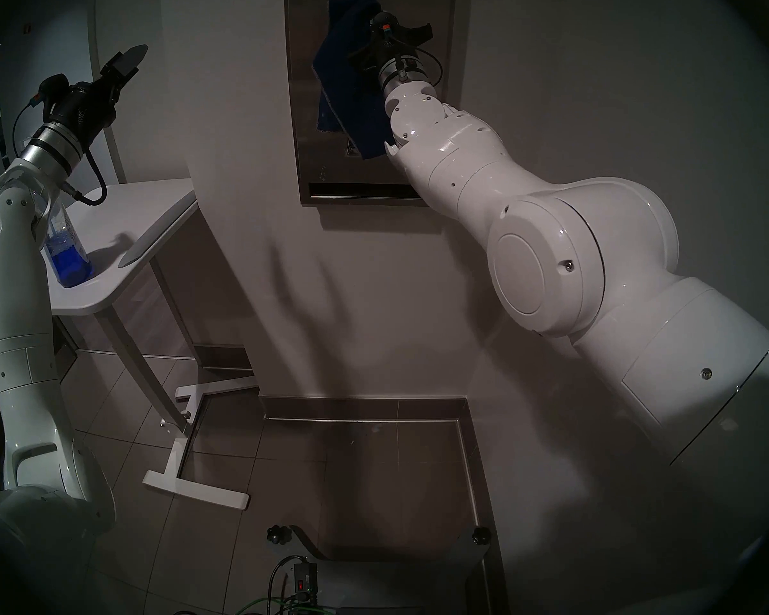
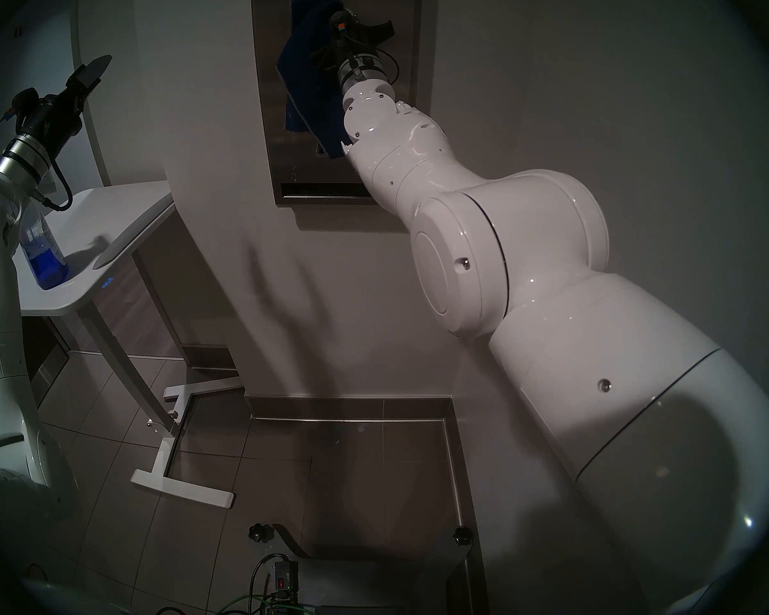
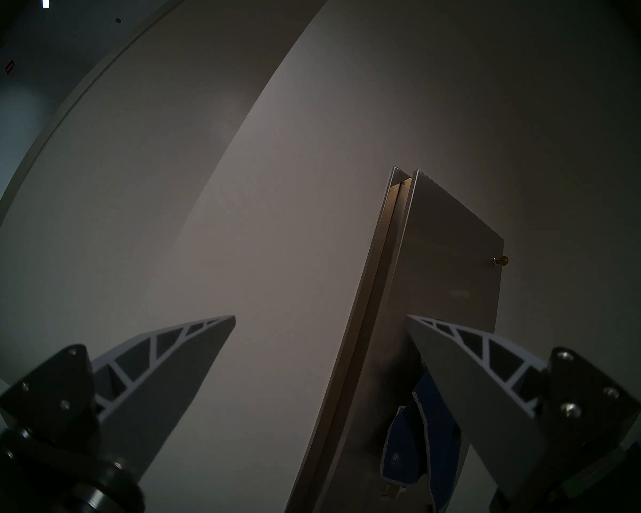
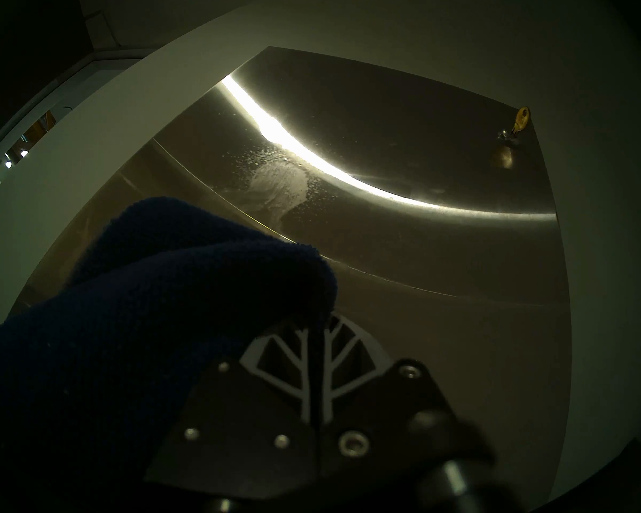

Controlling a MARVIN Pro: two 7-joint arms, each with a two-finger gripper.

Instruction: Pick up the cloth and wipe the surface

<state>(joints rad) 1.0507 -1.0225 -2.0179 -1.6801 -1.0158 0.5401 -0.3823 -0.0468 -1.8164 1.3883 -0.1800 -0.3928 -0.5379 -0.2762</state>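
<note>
The cloth (image 4: pixel 156 301) was dark navy terry, soft and nubby, with a pale stitched hem. The dispenser front (image 4: pixel 441 249) was brushed steel, satiny, catching one bright streak of light and carrying a cloudy wet smear (image 4: pixel 278 186). A small brass-coloured key (image 4: pixel 520 118) shone dully. The robot arms (image 1: pixel 551 254) were glossy white plastic. The desk (image 1: pixel 152 210) looked smooth, matt white; the bottle (image 1: pixel 67 254) was clear plastic.
</note>
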